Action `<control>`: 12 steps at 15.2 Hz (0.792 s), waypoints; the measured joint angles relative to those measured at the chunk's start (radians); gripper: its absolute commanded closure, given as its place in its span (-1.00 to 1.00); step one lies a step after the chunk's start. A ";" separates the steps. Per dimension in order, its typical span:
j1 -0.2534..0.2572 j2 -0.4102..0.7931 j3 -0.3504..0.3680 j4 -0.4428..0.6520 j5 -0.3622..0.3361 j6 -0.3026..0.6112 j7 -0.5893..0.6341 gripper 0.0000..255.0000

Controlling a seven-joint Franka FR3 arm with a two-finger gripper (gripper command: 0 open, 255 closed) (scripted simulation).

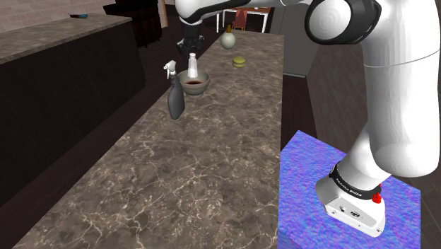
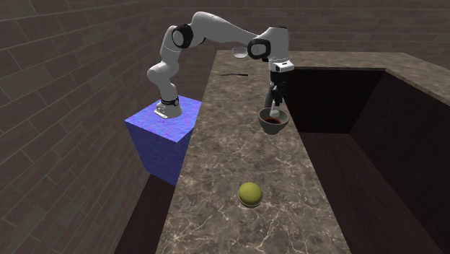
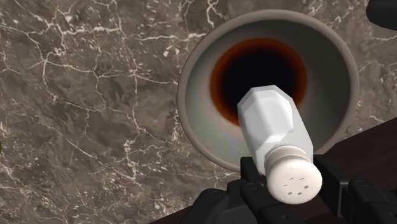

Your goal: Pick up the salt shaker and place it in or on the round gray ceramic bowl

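The gripper (image 3: 291, 184) clasps the white shaker (image 3: 275, 124) at its holed cap, jaws narrow around it. The shaker stands upright over the bowl's (image 3: 197, 108) dark-brown centre. A spray bottle (image 1: 174, 93) stands just beside the bowl, on the shoulder view's left.

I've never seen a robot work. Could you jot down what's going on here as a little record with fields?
Claw: shut on the cap of the salt shaker
Shaker: white, upright, base inside the rim of the bowl
Bowl: round, grey with a dark centre, on the counter
Beside the bowl: dark spray bottle with a white trigger
Farther along the counter: olive-green round object
Task status: shaker at the bowl, not yet let go
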 measured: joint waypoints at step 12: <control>0.000 -0.005 0.000 0.008 0.000 -0.012 -0.001 -1.00</control>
